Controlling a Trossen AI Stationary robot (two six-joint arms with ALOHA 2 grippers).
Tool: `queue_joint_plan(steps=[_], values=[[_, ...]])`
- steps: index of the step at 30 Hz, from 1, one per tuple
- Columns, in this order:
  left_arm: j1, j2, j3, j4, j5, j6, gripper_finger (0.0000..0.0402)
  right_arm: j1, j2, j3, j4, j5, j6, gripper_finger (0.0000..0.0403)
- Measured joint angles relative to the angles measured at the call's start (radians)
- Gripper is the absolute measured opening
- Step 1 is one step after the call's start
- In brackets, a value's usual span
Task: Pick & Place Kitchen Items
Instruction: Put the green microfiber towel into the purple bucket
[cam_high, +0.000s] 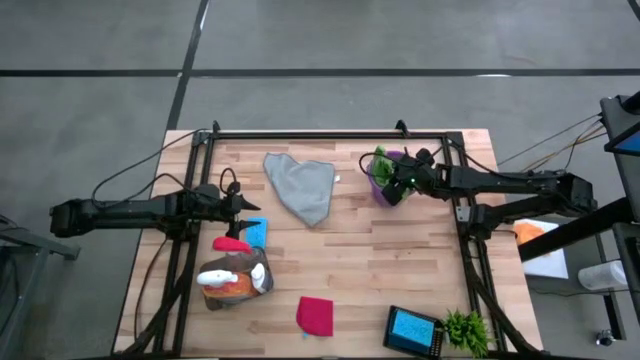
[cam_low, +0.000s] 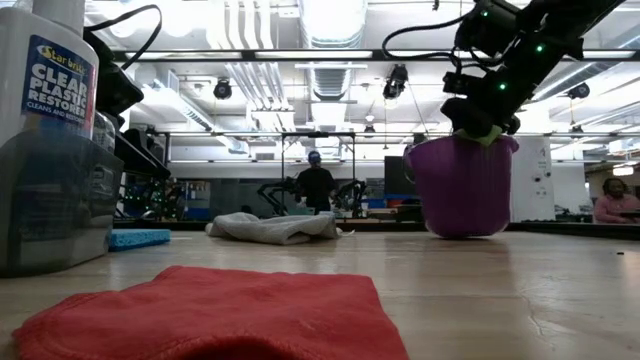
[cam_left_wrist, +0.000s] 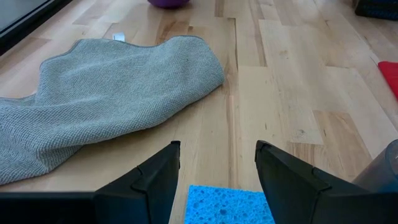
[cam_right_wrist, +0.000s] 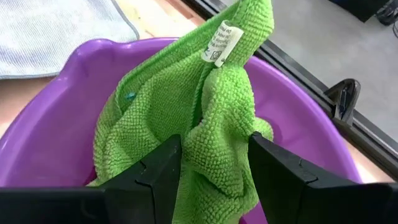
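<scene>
Right gripper (cam_right_wrist: 211, 171) pinches the green cloth (cam_right_wrist: 186, 124), fingers closed on a fold, inside the purple bowl (cam_right_wrist: 50, 124). Best move, by the look: let go low so the cloth drops fully in. Left gripper (cam_left_wrist: 217, 168), open and empty, hangs w/ the blue sponge (cam_left_wrist: 227, 205) beneath, well apart from the bowl.

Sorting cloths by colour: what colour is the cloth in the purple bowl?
Bright green cloth, in the purple bowl, between the right gripper fingers; right wrist view shows it best.
</scene>
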Motion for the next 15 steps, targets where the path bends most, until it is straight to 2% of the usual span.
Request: queue_joint_plan(steps=[8, 15], values=[[0.0, 0.0, 0.0, 0.0, 0.0, 0.0, 0.0214, 0.0, 0.023, -0.001, 0.102, 0.0, 0.007, 0.0181], [0.0, 0.0, 0.0, 0.0, 0.0, 0.0, 0.0214, 0.0, 0.023, -0.001, 0.101, 0.0, 0.002, 0.0181]])
